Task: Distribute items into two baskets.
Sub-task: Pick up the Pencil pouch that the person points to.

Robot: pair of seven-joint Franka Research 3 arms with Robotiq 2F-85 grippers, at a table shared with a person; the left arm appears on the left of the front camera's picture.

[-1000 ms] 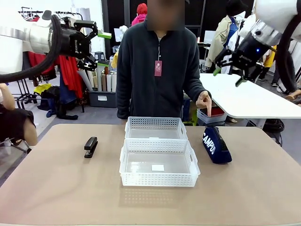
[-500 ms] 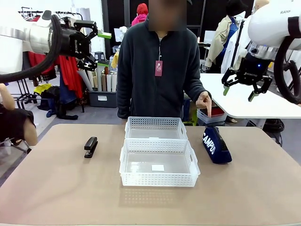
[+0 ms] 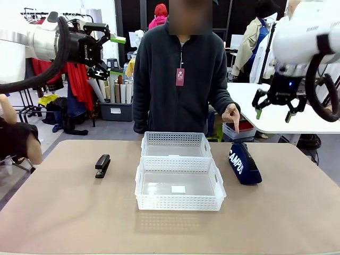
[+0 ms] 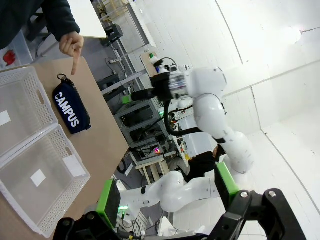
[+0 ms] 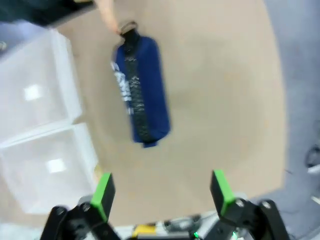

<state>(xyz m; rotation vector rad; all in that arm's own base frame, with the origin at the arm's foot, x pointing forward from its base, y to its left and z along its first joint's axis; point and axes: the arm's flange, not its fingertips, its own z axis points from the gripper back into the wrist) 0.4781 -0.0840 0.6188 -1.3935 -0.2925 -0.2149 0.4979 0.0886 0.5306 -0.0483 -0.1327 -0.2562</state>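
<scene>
Two translucent-white lattice baskets stand mid-table, the near basket (image 3: 179, 184) in front of the far basket (image 3: 176, 144). Right of them lies the navy CAMPUS pouch (image 3: 243, 163), with the person's finger (image 3: 235, 124) pointing down at it. The black stapler (image 3: 102, 165) lies to the left of the baskets. My right gripper (image 3: 274, 111) hangs open, high above the pouch's right side; its wrist view shows the pouch (image 5: 140, 100) below the open fingers (image 5: 162, 192). My left gripper (image 3: 112, 54) is open, raised high at the far left; its wrist view shows the pouch (image 4: 71, 109) and the baskets (image 4: 31, 165).
The person (image 3: 180, 79) stands at the far edge behind the baskets. A white table (image 3: 287, 111) stands behind at the right. Bare tan tabletop (image 3: 69, 212) spreads in front of the baskets and around the stapler.
My right gripper has come down and turned its fingers downward. The left arm, the person's hand and the items have stayed put.
</scene>
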